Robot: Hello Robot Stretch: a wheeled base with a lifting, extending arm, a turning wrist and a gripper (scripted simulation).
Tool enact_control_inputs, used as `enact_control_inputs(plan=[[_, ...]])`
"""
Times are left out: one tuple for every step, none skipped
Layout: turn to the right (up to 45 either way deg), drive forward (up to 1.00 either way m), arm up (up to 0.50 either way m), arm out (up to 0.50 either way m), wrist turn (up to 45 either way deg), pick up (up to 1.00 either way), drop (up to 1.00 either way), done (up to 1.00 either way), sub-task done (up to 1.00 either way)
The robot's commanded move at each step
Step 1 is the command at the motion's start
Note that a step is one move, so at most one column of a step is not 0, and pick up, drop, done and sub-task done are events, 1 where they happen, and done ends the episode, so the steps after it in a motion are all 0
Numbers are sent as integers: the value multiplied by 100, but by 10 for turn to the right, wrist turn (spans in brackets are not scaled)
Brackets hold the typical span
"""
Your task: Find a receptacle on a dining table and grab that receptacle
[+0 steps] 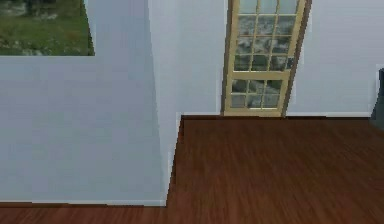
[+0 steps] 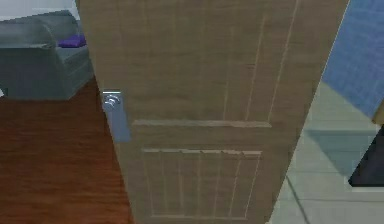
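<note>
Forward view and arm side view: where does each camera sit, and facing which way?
Forward view: on the robot, looking ahead and somewhat down at a pale wall corner, a landscape picture, a glass-paned door and dark wood floor; none of the robot's body.
Arm side view: on the robot's body, looking out to the arm's side at a wooden door with a metal handle, a grey sofa beyond; none of the robot's body.
Shared: the dark wood floor; the dark thing at the forward view's right edge may be the sofa.

A panelled wooden door [image 2: 210,110] stands close, perhaps a grey sofa [image 2: 40,62] beyond.
</note>
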Motion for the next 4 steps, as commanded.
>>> enact_control_inputs(plan=[[0,5,0,0,0,0,0,0,0],[0,45,0,0,0,0,0,0,0],[450,0,0,0,0,0,0,0,0],[90,0,0,0,0,0,0,0,0]])
